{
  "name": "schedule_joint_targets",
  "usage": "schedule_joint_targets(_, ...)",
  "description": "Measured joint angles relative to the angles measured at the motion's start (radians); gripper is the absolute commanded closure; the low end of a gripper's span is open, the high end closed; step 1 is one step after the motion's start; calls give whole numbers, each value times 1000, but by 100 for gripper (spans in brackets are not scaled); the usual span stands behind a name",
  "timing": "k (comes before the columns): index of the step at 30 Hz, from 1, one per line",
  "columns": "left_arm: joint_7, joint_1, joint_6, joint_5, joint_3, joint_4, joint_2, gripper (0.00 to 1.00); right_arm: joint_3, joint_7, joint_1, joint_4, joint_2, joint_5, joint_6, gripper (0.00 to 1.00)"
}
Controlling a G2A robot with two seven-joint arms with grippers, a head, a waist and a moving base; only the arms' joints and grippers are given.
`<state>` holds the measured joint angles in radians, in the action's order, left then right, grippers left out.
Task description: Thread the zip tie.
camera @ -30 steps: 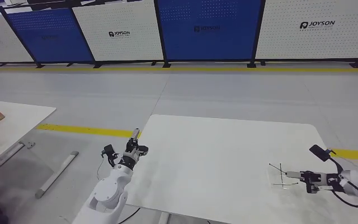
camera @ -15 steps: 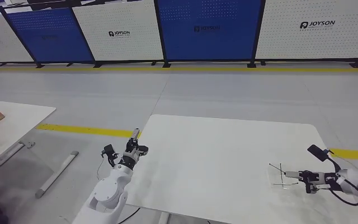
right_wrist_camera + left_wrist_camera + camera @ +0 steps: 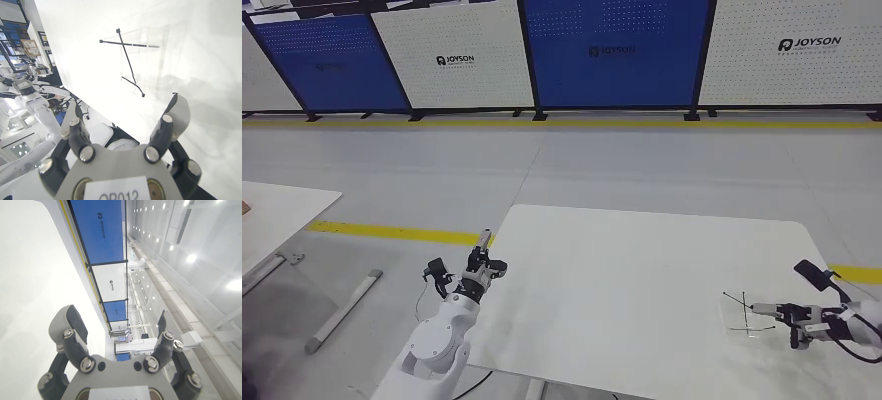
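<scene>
Jaws of both grippers stand wide with nothing between them. The right gripper hangs over the near right corner of the white table, just short of three black zip ties lying crossed on a clear sheet there. The left gripper sits at the table's left edge. Beyond the table runs grey floor with a yellow line, then blue and white pegboard panels.

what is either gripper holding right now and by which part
Nothing is held. The right gripper is open, short of the zip ties lying on the table; the left gripper is open and empty too.
</scene>
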<state>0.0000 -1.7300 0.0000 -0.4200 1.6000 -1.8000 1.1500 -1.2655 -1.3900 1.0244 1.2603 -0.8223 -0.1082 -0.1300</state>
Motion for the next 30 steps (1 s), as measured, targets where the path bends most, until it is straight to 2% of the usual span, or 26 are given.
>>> schedule_joint_targets(3,0,0,0,0,0,0,0,0,-4,6,2,1,1,0,-3,0)
schedule_joint_targets(8,0,0,0,0,0,0,0,0,-23,24,27,48,12,-40,-44,0)
schedule_joint_targets(10,0,0,0,0,0,0,0,0,-26,11,32,66,16,-58,-67,16)
schedule_joint_targets(12,0,0,0,0,0,0,0,0,-24,2,35,79,18,-68,-87,51)
schedule_joint_targets(17,0,0,0,0,0,0,0,0,-11,0,34,91,19,-72,-116,56)
schedule_joint_targets(22,0,0,0,0,0,0,0,0,10,1,8,66,17,-81,-146,58)
schedule_joint_targets(26,0,0,0,0,0,0,0,0,25,0,-11,41,14,-81,-144,59)
schedule_joint_targets(30,0,0,0,0,0,0,0,0,30,0,-17,30,15,-84,-144,64)
